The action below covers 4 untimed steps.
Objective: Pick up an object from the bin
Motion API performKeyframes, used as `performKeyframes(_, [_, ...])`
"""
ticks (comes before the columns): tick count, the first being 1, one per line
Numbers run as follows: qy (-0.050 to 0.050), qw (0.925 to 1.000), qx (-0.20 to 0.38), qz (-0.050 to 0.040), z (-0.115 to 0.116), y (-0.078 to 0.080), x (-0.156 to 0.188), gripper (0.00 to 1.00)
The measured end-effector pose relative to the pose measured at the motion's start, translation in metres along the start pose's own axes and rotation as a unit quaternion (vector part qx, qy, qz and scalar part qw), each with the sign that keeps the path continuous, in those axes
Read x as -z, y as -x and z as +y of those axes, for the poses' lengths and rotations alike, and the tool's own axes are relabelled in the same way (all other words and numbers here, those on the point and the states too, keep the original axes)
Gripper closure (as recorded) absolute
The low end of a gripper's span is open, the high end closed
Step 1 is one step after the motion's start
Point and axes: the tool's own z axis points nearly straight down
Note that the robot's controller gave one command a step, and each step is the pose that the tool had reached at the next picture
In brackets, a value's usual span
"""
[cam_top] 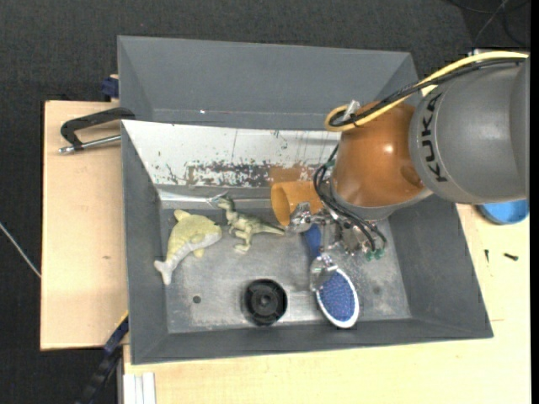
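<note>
My gripper (333, 236) hangs low in the right half of the bin, under the arm's orange cover. It is directly over the blue handle of a brush with an oval blue head and white rim (338, 300), which lies near the front wall. Whether the handle sits inside the gripper is hidden from this angle. An orange cup (290, 199) lies on its side just left of the gripper, by the back wall.
A small tan dinosaur toy (245, 223) lies left of the cup. A pale yellow-green shark toy (189, 239) rests further left. A black round disc (264, 300) sits near the front wall, left of the brush head.
</note>
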Motion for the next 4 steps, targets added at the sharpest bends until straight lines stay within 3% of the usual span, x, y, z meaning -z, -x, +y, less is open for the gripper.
performKeyframes(1, [-0.002, 0.9956, -0.094, -0.0029, -0.043, -0.044, 0.026, 0.00])
performKeyframes(2, [0.000, 0.9871, -0.160, -0.0003, -0.056, -0.055, -0.014, 0.00])
performKeyframes(3, [-0.001, 0.9871, -0.160, -0.0016, -0.056, -0.054, -0.014, 1.00])
performKeyframes(4, [-0.002, 0.9817, -0.190, -0.0101, -0.055, -0.045, 0.128, 1.00])
